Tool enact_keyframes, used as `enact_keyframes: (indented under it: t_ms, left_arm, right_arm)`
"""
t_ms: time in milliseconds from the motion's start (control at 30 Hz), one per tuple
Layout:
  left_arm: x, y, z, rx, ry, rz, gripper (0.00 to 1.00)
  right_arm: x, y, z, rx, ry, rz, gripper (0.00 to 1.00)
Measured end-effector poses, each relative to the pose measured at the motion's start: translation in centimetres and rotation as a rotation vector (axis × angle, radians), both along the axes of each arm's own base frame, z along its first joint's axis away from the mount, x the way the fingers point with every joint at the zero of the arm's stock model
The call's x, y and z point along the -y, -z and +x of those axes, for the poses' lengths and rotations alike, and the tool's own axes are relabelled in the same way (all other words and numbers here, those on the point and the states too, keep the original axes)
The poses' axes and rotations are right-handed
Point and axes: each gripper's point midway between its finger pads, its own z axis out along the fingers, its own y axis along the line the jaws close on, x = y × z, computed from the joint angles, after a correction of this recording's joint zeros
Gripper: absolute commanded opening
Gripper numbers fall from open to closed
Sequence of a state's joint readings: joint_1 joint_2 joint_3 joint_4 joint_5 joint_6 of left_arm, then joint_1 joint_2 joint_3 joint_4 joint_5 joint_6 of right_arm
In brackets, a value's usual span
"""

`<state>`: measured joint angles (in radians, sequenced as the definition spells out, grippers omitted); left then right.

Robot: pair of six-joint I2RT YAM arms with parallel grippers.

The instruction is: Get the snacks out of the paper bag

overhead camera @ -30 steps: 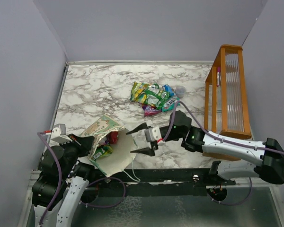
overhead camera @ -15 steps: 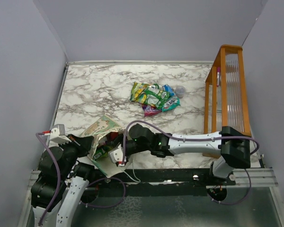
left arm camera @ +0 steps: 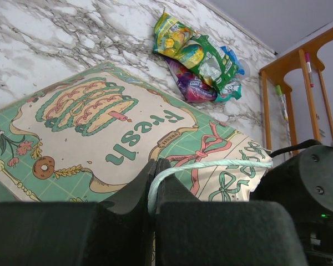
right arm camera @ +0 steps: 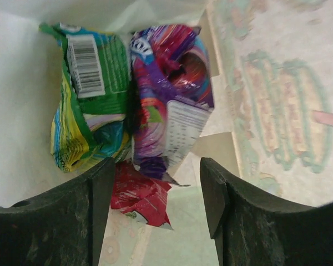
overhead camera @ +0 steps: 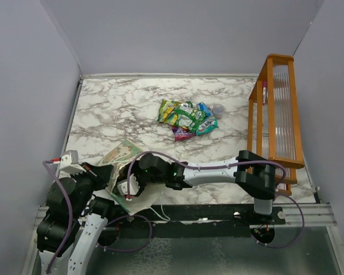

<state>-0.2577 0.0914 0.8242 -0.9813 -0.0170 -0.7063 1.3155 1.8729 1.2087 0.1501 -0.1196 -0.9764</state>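
The paper bag (overhead camera: 125,153) lies on its side at the near left, its cream patterned front (left arm camera: 100,122) up. My left gripper (left arm camera: 154,185) is shut on its pale string handle (left arm camera: 211,164) and holds the mouth up; it shows in the top view (overhead camera: 103,173). My right gripper (right arm camera: 158,194) is open inside the bag's mouth (overhead camera: 128,189). Just ahead of its fingers lie a yellow-green packet (right arm camera: 89,100), a purple packet (right arm camera: 169,94) and a red packet (right arm camera: 139,197), the red one between the jaws. A pile of snacks (overhead camera: 186,117) lies on the table's middle.
The orange wooden rack (overhead camera: 275,109) stands along the right edge, also in the left wrist view (left arm camera: 288,83). A small clear cup (overhead camera: 218,109) sits beside the snack pile. Grey walls close the table on three sides.
My right arm has swung left from the table's middle and pushed its open gripper into the bag's mouth. My left gripper and the bag have stayed put.
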Motion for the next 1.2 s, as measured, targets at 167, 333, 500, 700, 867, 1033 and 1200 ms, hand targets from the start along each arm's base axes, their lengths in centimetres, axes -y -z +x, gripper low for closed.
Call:
enact_keyframes:
  t_ms: [167,333,500,700,867,1033,1200]
  left_arm:
    - [0.0,0.0,0.0,-0.004,0.000,0.001,0.00]
    - [-0.1,-0.3,-0.1,0.003,-0.003,0.001,0.00]
    - [-0.2,-0.4,-0.1,0.005,-0.011,0.003,0.00]
    - [-0.2,-0.4,-0.1,0.005,-0.011,0.003,0.00]
    - [-0.2,-0.4,-0.1,0.005,-0.011,0.003,0.00]
    - [-0.2,-0.4,-0.1,0.005,-0.011,0.003,0.00]
    - [-0.2,-0.4,-0.1,0.005,-0.011,0.002,0.00]
  right_arm:
    - [-0.6,2.5,1.2,0.038,0.033,-0.048,0.54]
    - [-1.3,3.0,2.1,0.066,0.061,-0.045,0.28]
    - [-1.6,2.4,2.3,0.073,0.072,-0.010,0.08]
    - [-0.7,1.6,1.9,0.044,0.085,0.018,0.01]
    - [0.6,-0.4,1.2,0.008,0.087,0.057,0.01]
    - [2.2,-3.6,0.1,-0.040,0.080,0.123,0.01]
    - [4.3,-6.8,-1.5,-0.088,0.053,0.185,0.01]
